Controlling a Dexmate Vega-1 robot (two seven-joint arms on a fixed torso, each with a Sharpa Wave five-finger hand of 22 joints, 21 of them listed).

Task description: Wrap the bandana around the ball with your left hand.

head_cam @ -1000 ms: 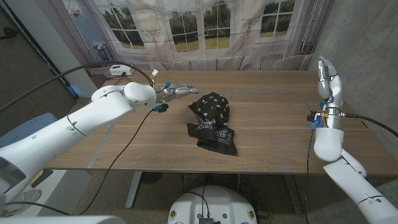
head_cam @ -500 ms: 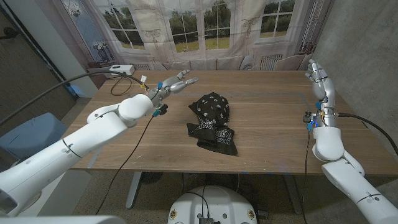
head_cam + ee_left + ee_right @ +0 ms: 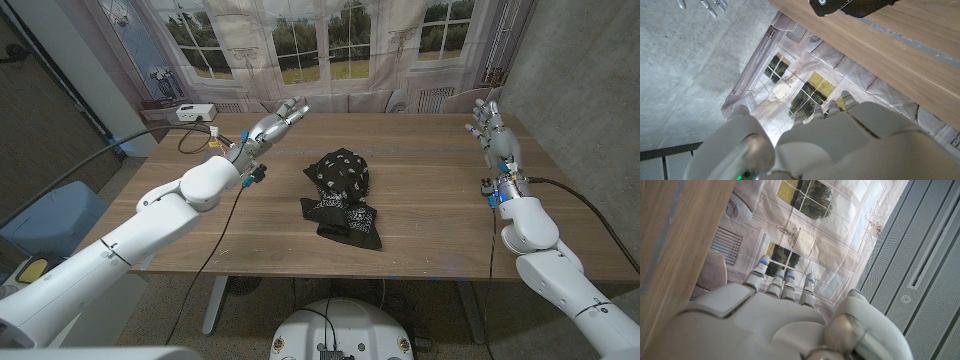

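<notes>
A black bandana with white paisley print [image 3: 342, 194] lies bunched over a rounded lump in the middle of the wooden table [image 3: 430, 225]; the ball under it is hidden. My left hand [image 3: 272, 126] is raised above the table's far left part, fingers stretched out and apart, holding nothing, well to the left of the bandana. The palm side of my left hand [image 3: 840, 135] shows in the left wrist view, with a dark edge of the bandana [image 3: 850, 7] above the table. My right hand [image 3: 493, 127] is held roughly level at the table's right side, fingers apart and empty, also seen from the palm side.
A white box with cables [image 3: 194, 113] sits at the table's far left corner. A black cable [image 3: 215, 235] trails across the table's left part. A curtain printed with windows [image 3: 330, 45] hangs behind the table.
My left hand has lifted and swung back from beside the bandana toward the far left. My right hand has tilted and shifted slightly left. The bandana has not moved.
</notes>
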